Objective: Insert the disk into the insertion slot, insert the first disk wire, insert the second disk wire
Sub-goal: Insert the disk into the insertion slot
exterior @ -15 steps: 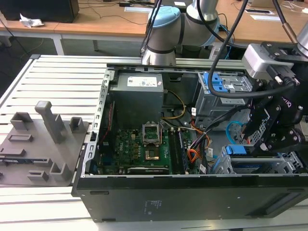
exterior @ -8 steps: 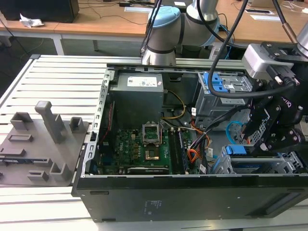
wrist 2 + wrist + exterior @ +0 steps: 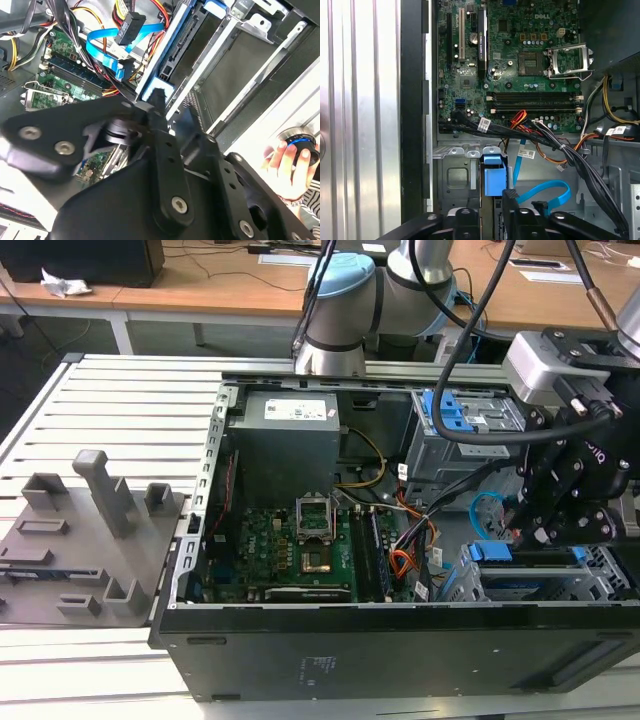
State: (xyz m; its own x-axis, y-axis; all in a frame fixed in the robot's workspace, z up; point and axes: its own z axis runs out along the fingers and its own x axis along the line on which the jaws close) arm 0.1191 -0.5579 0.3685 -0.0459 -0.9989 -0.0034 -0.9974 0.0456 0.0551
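one slatted aluminium tabletop (image 3: 120,410) carries one open black computer case (image 3: 400,650). to the exterior view's left of the case sits one grey plastic fixture plate (image 3: 70,550).

inside the case lie one green motherboard (image 3: 285,550), one grey power supply box (image 3: 290,445) and two drive cages. one is the taller grey cage with blue latches (image 3: 465,420). the other, nearer the camera in the exterior view, is the low silver-grey perforated insertion slot (image 3: 610,580). that slot holds the one silver-grey disk (image 3: 530,560), framed by its bright blue carrier, whose blue end tab (image 3: 494,175) stands out of the cage.

one black end effector (image 3: 555,532) hangs right over the slot, close against that tab in the second wrist view. it is about half open; i cannot tell whether it is moving.

there are two wires. the light-blue flat second disk wire (image 3: 547,191) loops just beside the carrier, its dark plug near the disk. the orange-red first disk wire (image 3: 131,25) hangs apart from the disk, its black connector free.

one hand (image 3: 287,165) rests on a blue-ringed knob (image 3: 300,142) outside the case.
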